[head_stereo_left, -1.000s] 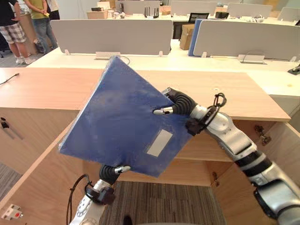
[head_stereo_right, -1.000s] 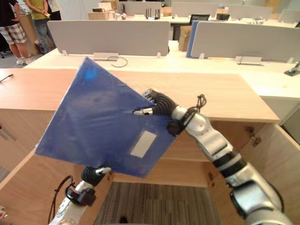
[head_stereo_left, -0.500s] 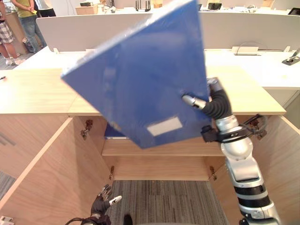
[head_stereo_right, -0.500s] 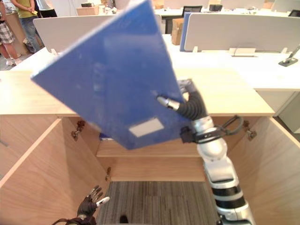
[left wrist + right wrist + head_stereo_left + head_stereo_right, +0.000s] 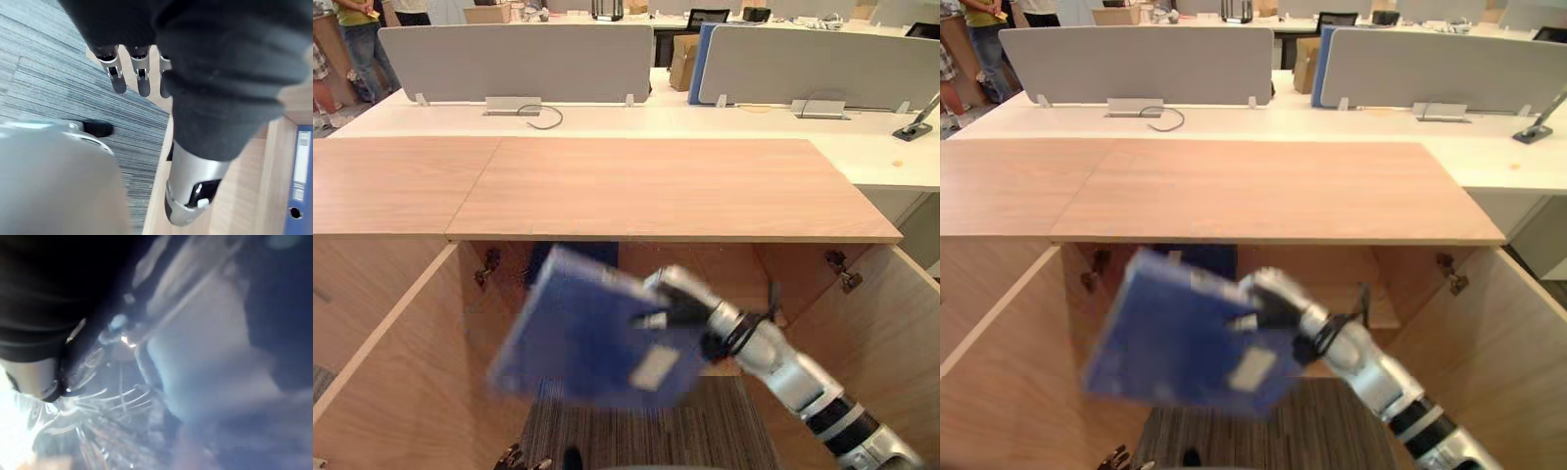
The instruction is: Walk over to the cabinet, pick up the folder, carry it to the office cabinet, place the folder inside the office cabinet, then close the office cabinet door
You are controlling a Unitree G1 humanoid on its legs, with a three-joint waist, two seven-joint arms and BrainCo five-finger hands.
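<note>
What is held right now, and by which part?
The right robot hand grips the flat blue folder at its right edge; the left robot hand holds nothing.

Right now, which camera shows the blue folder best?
The left eye view: the whole blue folder shows, tilted before the open cabinet, with the right hand gripping its edge. The right eye view shows much the same. The right wrist view gives a very close patch of its surface.

Two folders — a tilted folder [image 5: 592, 343], a shelved folder [image 5: 592, 253]; one cabinet [image 5: 675, 186]; two open doors — left door [image 5: 391, 372], right door [image 5: 901, 323].
</note>
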